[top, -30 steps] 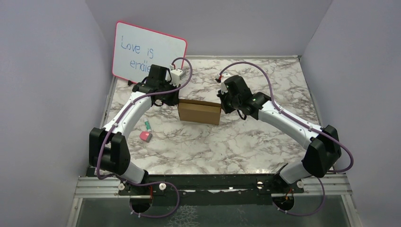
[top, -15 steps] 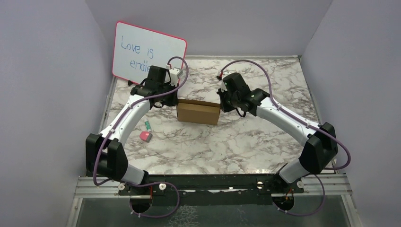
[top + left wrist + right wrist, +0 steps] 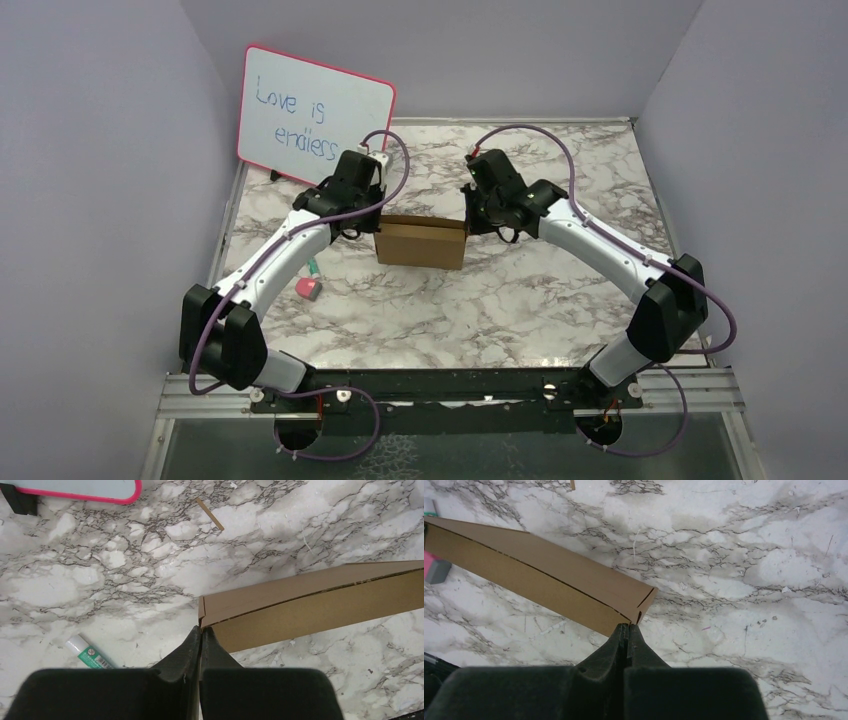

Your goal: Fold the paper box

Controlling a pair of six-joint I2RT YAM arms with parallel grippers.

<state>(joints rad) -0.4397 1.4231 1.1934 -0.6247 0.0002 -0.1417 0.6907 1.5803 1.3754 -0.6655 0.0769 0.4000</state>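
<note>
While the short ends are being closed, apply equal and opposite force from both arms so that the paper box (image 3: 421,243) does not slide or pivot. The step in hand appears to be seating the end flaps. The box is already formed into a shallow rectangular shape. It is held up above the middle of the surface, with its long axis running from 9 o'clock to 3 o'clock in the top view. Push along that axis only, because a push toward 12 or 6 o'clock is likely to skew the box or crease a wall. Advance slowly, since thin card buckles readily.

Left pincer (image 3: 200,630): the fingers are fully closed with no visible gap. The tips touch the 9 o'clock end of the box at its corner seam. Whether a card edge is nipped between them cannot be told.

Right pincer (image 3: 628,626): the fingers are fully closed. The tips touch the 3 o'clock end, at a corner where the end flap stands slightly open.

Keep clear of the pink item (image 3: 308,288) and the green tube (image 3: 90,652) at 8 o'clock of the box, and of the whiteboard (image 3: 315,115) at 11 o'clock.
</note>
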